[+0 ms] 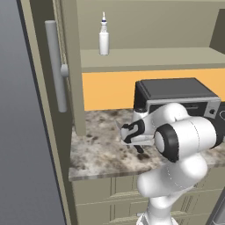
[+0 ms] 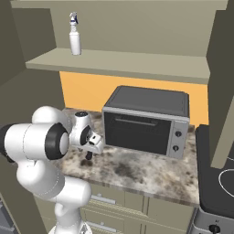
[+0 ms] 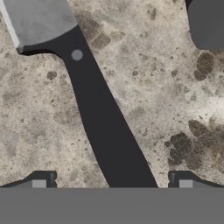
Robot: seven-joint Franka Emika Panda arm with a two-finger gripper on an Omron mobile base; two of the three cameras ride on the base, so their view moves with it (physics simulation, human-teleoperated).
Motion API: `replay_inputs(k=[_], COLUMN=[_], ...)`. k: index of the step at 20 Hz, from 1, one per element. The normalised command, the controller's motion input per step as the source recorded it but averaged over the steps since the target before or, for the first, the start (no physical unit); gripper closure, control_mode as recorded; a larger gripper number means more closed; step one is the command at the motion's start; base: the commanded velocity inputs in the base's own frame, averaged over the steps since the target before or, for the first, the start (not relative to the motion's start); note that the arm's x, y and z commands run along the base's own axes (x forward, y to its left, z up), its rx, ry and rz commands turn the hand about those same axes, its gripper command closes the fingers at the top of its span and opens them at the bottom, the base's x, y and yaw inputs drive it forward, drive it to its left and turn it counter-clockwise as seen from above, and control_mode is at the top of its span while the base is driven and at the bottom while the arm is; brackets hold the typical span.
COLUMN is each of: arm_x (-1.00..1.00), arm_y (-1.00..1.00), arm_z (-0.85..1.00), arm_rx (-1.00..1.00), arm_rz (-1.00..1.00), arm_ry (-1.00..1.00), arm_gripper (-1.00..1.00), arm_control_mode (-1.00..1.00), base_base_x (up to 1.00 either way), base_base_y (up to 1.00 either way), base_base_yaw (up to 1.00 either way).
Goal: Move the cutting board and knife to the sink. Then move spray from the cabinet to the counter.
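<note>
Knife (image 3: 100,118) flat on counter (image 3: 175,109), tool (image 3: 112,181) released, fingertips astride its black handle

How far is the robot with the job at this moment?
Nothing looks done yet. The knife lies flat on the counter, and the open gripper hangs over its black handle, one tip on each side, not gripping. That pickup is in hand. The spray stands on the cabinet shelf, so moving it to the counter is left, as is carrying the knife away.
</note>
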Motion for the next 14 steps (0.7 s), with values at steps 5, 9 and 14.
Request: replay_inputs(k=[5,9,14], arm_x=[0.00,0.00,-0.02], arm_y=[0.15,0.20,0.28], arm_z=[-0.14,-0.14,-0.12], arm_rx=[0.00,0.00,0.00], arm_rz=[0.00,0.00,0.00], arm_ry=[0.00,-0.01,-0.05], arm_gripper=[-1.00,-1.00,-1.00], arm_control_mode=[-1.00,-1.00,-1.00], base_base_x=[0.00,0.00,0.00], base_base_y=[0.00,0.00,0.00], base_base_yaw=[0.00,0.00,0.00])
